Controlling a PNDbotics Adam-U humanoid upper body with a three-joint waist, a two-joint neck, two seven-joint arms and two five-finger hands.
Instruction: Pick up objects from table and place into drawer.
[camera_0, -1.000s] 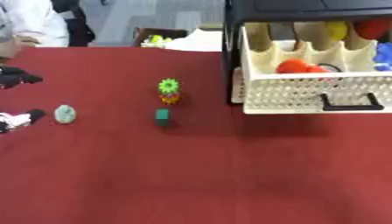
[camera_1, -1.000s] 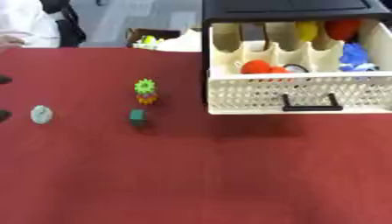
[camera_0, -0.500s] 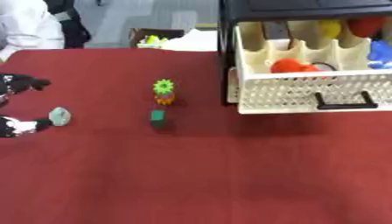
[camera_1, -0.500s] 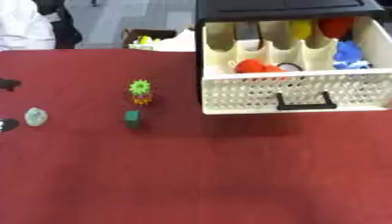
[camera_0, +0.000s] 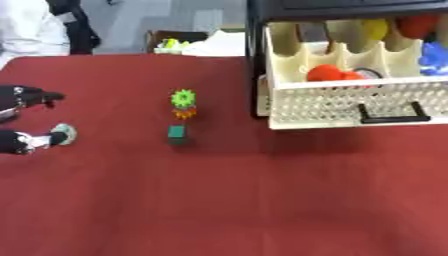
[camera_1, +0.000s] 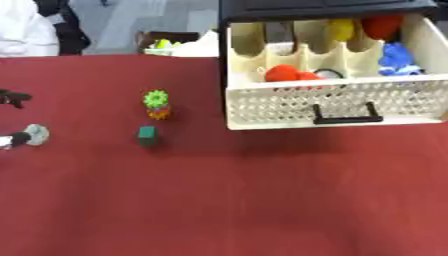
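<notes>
A white mesh drawer (camera_1: 332, 107) with a black handle stands pulled out of a black cabinet at the right; it holds red, yellow and blue things between dividers. On the red table lie a green gear on an orange piece (camera_0: 183, 102), a dark green block (camera_0: 177, 133) just in front of it, and a pale round thing (camera_0: 64, 132) at the left. My left hand (camera_0: 19, 141) comes in at the left edge, open, one fingertip touching the pale round thing, another finger spread above it. My right hand does not show.
A person in white stands at the far left corner, not touching anything. A box with yellow-green items (camera_0: 175, 44) sits past the table's far edge. Bare red cloth (camera_0: 262, 200) stretches across the front.
The view has shifted slightly. My left hand stays at the left edge by the pale round thing, its lower fingertip now against it. The other objects lie as before.
</notes>
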